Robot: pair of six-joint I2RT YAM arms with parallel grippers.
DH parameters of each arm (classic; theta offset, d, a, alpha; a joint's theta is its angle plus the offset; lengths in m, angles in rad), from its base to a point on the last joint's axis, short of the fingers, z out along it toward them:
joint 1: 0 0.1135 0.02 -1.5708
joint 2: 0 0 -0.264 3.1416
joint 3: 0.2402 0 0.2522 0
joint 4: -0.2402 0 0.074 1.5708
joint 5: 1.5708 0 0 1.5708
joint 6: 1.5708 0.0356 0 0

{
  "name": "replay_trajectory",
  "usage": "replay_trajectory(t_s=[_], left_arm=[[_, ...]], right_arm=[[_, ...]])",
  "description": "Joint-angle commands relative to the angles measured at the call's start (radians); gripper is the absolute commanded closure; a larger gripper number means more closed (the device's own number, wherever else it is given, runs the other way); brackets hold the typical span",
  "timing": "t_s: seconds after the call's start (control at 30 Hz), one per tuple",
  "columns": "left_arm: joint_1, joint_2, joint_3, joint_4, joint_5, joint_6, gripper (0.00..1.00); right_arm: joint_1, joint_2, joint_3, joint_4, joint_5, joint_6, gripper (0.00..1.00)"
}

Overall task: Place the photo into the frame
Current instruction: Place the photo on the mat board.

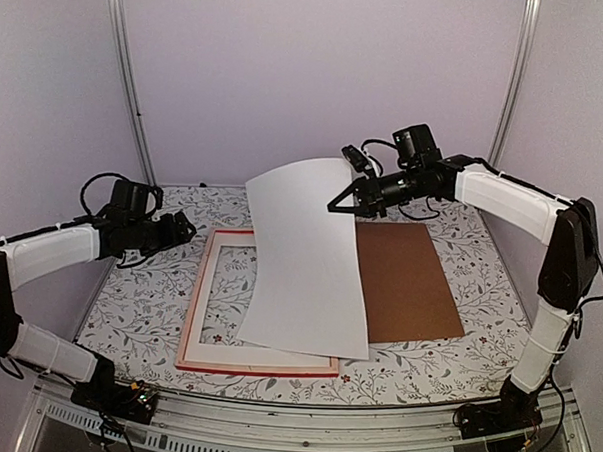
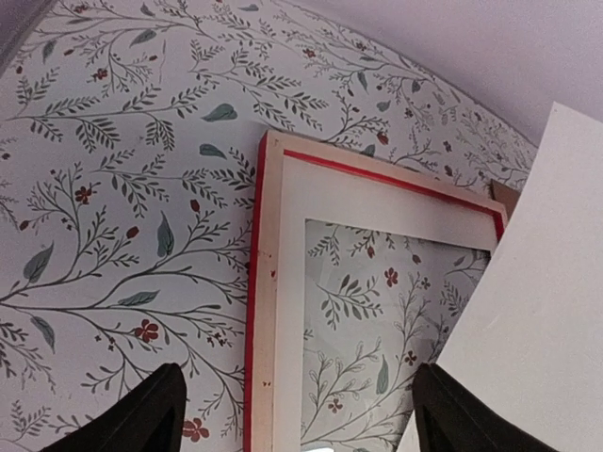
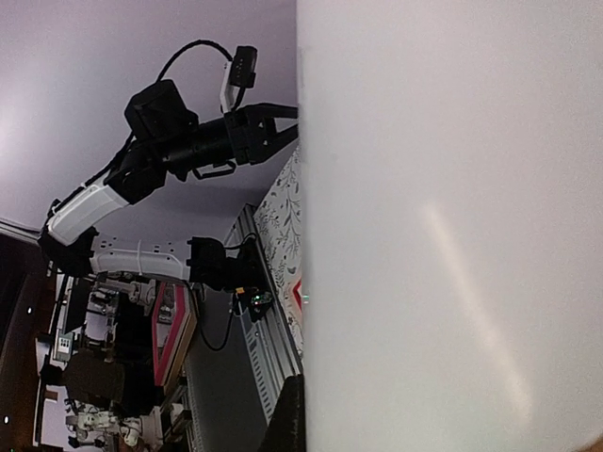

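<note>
The right gripper [image 1: 345, 203] pinches the right edge of the photo [image 1: 305, 256], which covers the right rail of the frame [image 1: 196, 311]. The left gripper [image 1: 184, 229], spread, hovers left of the frame. The right wrist view shows mostly the photo's blank back.

Brown backing board [image 1: 409, 281] on floral tablecloth [image 1: 138, 309]

Left hand [image 1: 188, 228] hangs low, fingers spread; right hand [image 1: 335, 205] raised, clamped shut
</note>
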Motion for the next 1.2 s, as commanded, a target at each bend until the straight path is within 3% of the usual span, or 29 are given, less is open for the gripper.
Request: replay_trajectory(t_s=[0.0, 0.33, 0.77, 1.0, 1.17], left_arm=[[0.009, -0.016, 0.058, -0.040, -0.083, 0.020, 0.15], [0.061, -0.080, 0.055, -0.053, -0.167, -0.005, 0.15], [0.156, -0.156, 0.036, -0.052, -0.185, -0.023, 0.14], [0.193, -0.222, 0.011, -0.066, -0.248, -0.026, 0.14], [0.193, -0.252, 0.004, -0.070, -0.281, -0.015, 0.14]], right_arm=[[0.050, -0.058, 0.056, 0.084, -0.121, 0.070, 1.00], [0.158, -0.049, 0.149, 0.280, -0.249, 0.266, 1.00], [0.242, 0.074, 0.250, 0.601, -0.304, 0.572, 1.00], [0.189, 0.190, 0.217, 0.597, -0.236, 0.604, 1.00], [0.107, 0.299, 0.200, 0.489, -0.133, 0.521, 1.00]])
